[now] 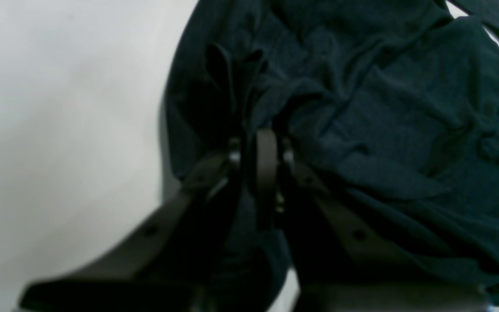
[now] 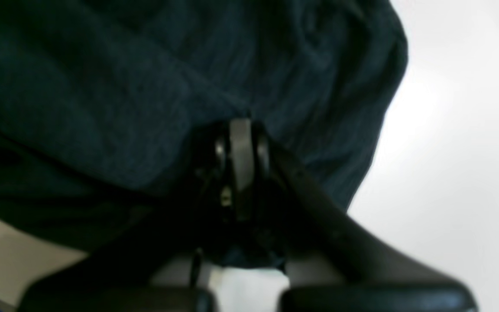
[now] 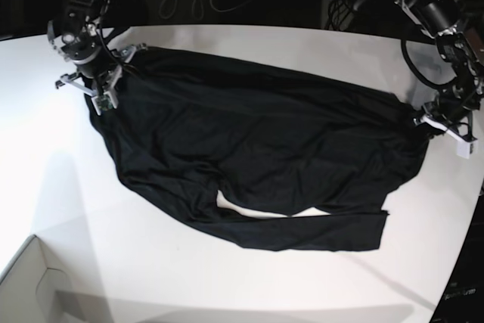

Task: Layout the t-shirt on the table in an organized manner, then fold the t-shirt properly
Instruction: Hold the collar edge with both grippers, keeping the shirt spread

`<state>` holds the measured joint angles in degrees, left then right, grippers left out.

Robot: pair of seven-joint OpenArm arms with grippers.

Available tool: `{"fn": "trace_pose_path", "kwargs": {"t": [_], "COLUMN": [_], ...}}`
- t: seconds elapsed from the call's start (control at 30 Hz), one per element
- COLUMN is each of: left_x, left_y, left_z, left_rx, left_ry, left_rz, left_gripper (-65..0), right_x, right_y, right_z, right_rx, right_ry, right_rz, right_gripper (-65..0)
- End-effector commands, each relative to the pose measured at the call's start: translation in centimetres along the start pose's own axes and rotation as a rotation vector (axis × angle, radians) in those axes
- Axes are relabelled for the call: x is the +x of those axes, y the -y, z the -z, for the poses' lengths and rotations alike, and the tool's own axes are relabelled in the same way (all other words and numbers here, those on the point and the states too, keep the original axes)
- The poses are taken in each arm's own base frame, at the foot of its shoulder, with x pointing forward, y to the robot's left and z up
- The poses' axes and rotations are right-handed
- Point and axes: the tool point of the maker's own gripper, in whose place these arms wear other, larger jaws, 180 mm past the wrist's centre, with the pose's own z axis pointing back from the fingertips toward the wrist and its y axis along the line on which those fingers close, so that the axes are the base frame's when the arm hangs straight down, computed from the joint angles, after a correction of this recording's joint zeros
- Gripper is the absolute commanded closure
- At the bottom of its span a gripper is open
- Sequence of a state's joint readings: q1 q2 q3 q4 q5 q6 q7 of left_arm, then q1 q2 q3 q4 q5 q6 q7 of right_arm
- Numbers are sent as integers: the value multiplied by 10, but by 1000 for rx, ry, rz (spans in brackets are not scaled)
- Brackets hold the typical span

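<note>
My jaws were clenched on the t-shirt (image 3: 257,156), left gripper (image 3: 432,120) and right gripper (image 3: 102,85); uneven pulling could bunch it on the surface (image 3: 227,285).

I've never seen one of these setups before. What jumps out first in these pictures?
A big black t-shirt sprawls rumpled across the white table, one long sleeve lying along its near edge. At each end a robot arm pinches the cloth: the right gripper at the far left corner in the base view, the left gripper at the right edge. A white box corner pokes in at the bottom left.
</note>
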<state>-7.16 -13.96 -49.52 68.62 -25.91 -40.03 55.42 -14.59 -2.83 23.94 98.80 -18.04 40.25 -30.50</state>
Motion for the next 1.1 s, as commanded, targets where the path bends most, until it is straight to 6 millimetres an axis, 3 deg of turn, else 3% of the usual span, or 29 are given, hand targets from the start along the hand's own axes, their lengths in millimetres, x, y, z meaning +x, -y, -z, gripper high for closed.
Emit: {"fn": "trace_pose_path", "kwargs": {"t": [0.0,0.1,0.33,0.47,0.53,0.63,0.83,0.93,1.07], "left_x": [22,22,20,20,21,22,26,24,23], "left_y": [-1,-3,-5,-5,-5,-8,-14,-15,-14], "left_z": [-5,-6,-7,-7,-7,-10,-14,-13,-11], "left_rx": [1,5,9,9,10,18,31,32,30], "left_ry": [59,60,55,55,56,56,58,52,56], "left_rz": [18,16,15,15,16,23,32,29,24], "left_gripper": [0,0,0,-1,-9,-108,-427,-478,-482], "right_x": [12,17,35,38,40,36,32,31,25], "right_y": [7,12,28,16,9,-1,-5,-5,-14], "right_z": [-5,-11,-34,-43,-44,-44,-44,-44,-45], "right_rx": [-21,-39,-107,-103,-94,-75,-65,-66,-43], "right_ry": [45,59,113,128,137,129,121,119,106], "right_rz": [-6,-21,-66,-40,-23,0,3,4,1], "right_gripper": [0,-37,-259,-367,-390,-391,-392,-395,-395]}}
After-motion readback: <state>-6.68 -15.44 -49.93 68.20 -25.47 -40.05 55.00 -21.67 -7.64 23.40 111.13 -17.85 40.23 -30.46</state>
